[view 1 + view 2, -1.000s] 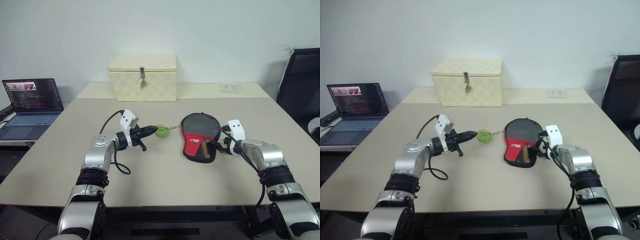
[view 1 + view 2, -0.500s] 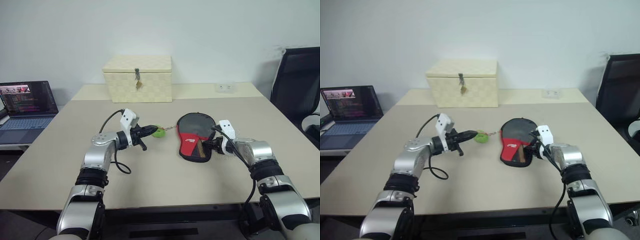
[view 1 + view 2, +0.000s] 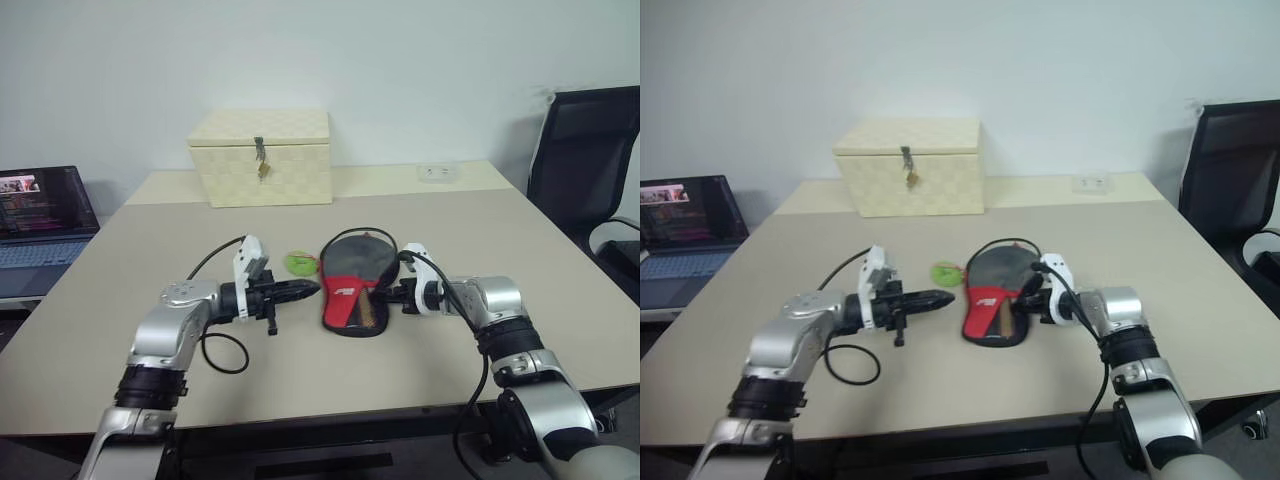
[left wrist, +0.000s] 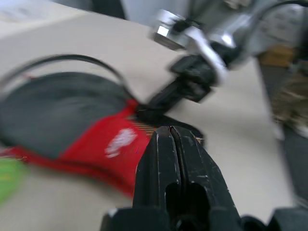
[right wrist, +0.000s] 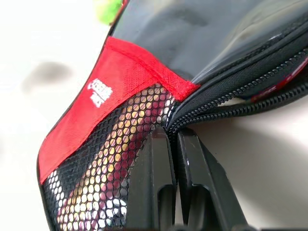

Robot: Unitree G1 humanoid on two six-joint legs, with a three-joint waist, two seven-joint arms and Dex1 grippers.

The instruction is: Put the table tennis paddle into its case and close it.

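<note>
Cream woven box with a metal latch at the far side of the beige table, well apart from everything else, blocking nothing. Further out: one open laptop off the left edge on a lower surface, one black office chair off the far right, one small white socket block flat on the far right of the tabletop. Centre of the table: one case, black fabric with a red panel and a mesh pocket, lying flat, zip gaping along its right edge in the right wrist view. Paddle's striped wooden handle glimpsed through the mesh, so inside the case. One small green object just beside the case's far left edge. Two grippers, one each side. Left gripper level, aimed right at the case's left edge, fingers pressed together on nothing, tips just short of the fabric. Right gripper at the case's near right corner, fingers pinched narrow right at the zip seam beside the mesh; whether fabric actually caught between them, cannot tell.
</note>
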